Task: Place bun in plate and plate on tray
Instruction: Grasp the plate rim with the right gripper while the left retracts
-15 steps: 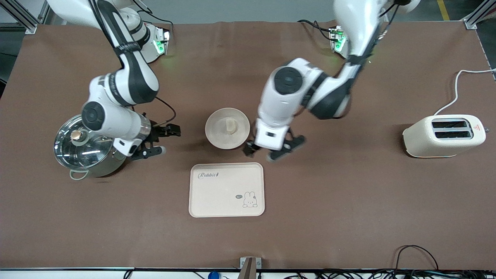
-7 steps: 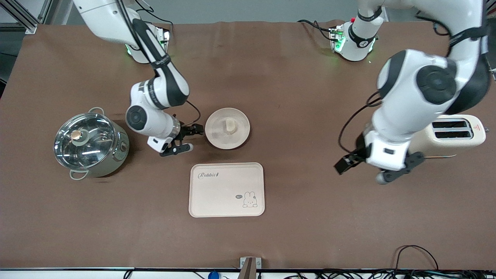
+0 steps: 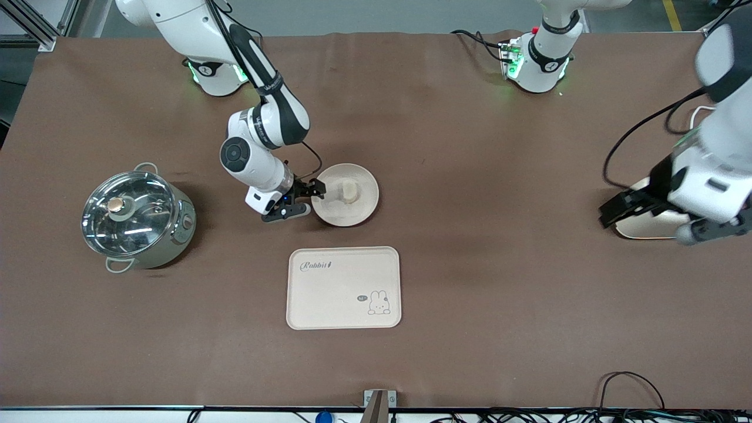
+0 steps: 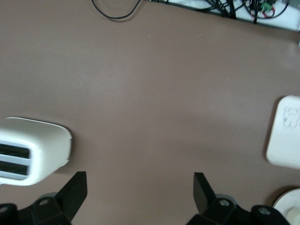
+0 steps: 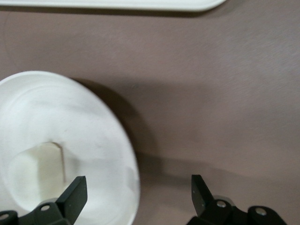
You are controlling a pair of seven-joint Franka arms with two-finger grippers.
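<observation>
Bun (image 3: 349, 190): sat in the plate (image 3: 365, 208), approx. centre, a bit off toward the robots' bases. First half of the task looked done already.
Plate: on the table, farther from the front camera than the tray (image 3: 343, 287), a clear strip of cloth between them. Not yet on the tray.
Handling (judgement): plate prob. rigid, light, smooth, so could slip in a thin pinch; raised rim is the only real purchase, w/ one finger over and one under. Bun loose on top, likely to roll or slide if the plate tips, so it wants carrying level and slow. Bun itself soft, very light.
Grip spot: rim on the pot (image 3: 139, 219) side of the plate, where the right gripper (image 3: 301, 200) was; that keeps the fingers clear of the bun.
Right gripper: low at the plate's rim on that side, fingers spread wide. In the right wrist view one finger (image 5: 74, 196) was over the plate's inside, the other over bare cloth, rim between them; nothing gripped.
Left gripper (image 3: 649, 219): up in the air over the toaster (image 3: 643, 226), well away from the plate, fingers wide and empty; this arm was still moving.
Change vs 0.5 s ago: right gripper moved from just beside the plate up to its rim; left arm pulled further out toward the toaster. Plate, bun, tray, pot unmoved.
</observation>
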